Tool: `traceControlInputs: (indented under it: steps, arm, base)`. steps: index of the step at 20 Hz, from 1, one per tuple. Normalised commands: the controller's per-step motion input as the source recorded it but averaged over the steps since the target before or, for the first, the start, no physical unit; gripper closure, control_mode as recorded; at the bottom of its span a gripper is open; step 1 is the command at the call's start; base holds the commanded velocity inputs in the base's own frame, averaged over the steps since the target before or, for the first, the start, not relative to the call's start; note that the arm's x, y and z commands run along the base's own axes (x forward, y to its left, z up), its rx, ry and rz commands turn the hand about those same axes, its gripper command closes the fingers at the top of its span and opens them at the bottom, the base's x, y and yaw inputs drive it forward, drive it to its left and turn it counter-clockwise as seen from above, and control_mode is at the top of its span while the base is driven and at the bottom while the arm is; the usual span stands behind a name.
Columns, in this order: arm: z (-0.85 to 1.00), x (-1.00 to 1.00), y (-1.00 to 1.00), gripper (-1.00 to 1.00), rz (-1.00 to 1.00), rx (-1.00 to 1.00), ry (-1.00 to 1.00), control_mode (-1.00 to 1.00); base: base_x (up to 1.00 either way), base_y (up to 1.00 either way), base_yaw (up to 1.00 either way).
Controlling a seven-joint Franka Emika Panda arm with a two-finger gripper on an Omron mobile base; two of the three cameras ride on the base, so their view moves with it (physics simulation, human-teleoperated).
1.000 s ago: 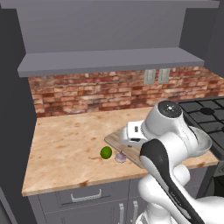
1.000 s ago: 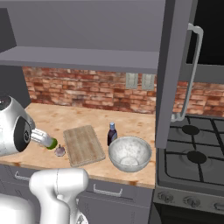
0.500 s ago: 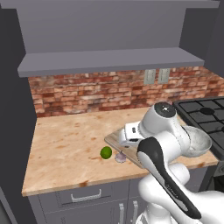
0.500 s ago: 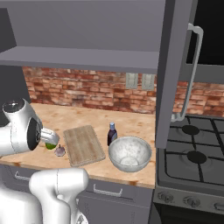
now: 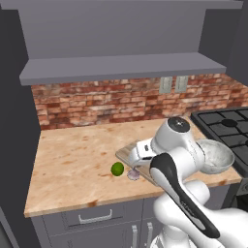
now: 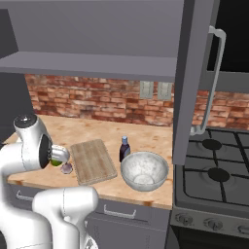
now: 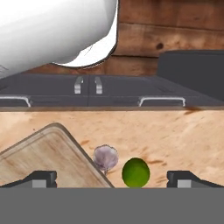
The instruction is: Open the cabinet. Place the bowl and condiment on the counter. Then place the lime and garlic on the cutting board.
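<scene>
**Arm swings low toward lime and garlic at the counter's near edge**

In the past second the arm's upper joint has dropped and turned toward the fruit.

Left base view: the lime (image 5: pixel 117 168) and garlic (image 5: pixel 133 174) lie side by side on the counter (image 5: pixel 72 164), just left of the cutting board (image 5: pixel 127 152); the bowl (image 5: pixel 216 156) stands to the right.

Right base view: the cabinet (image 6: pixel 190 82) door hangs open, and the condiment (image 6: pixel 124 149) stands behind the bowl, right of the board.

Hand view: the gripper (image 7: pixel 111 178) is spread wide and empty, fingertips (image 7: pixel 43 177) flanking both lime and garlic. A clean pick likely means centring on the lime alone, clear of the garlic, before closing.
</scene>
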Motion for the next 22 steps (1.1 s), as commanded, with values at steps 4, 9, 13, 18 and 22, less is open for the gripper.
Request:
traceControlInputs:
  steps: [4, 9, 13, 18, 22]
  arm:
    - [-0.22, 0.18, 0.00, -1.00, 0.01, 0.00, 0.00, -1.00]
    - [-0.18, 0.20, 0.00, -1.00, 0.00, -0.01, 0.00, -1.00]
    - [-0.18, 0.23, 0.02, -1.00, 0.00, -0.01, -0.01, -1.00]
    - [-0.20, 0.21, 0.06, -1.00, 0.00, -0.01, 0.00, -1.00]
    - [-0.22, 0.19, 0.04, -1.00, 0.00, -0.01, 0.00, -1.00]
  base:
    - [0.00, 0.00, 0.00]
    - [0.00, 0.00, 0.00]
    - [0.00, 0.00, 0.00]
    - [0.00, 0.00, 0.00]
    - [0.00, 0.00, 0.00]
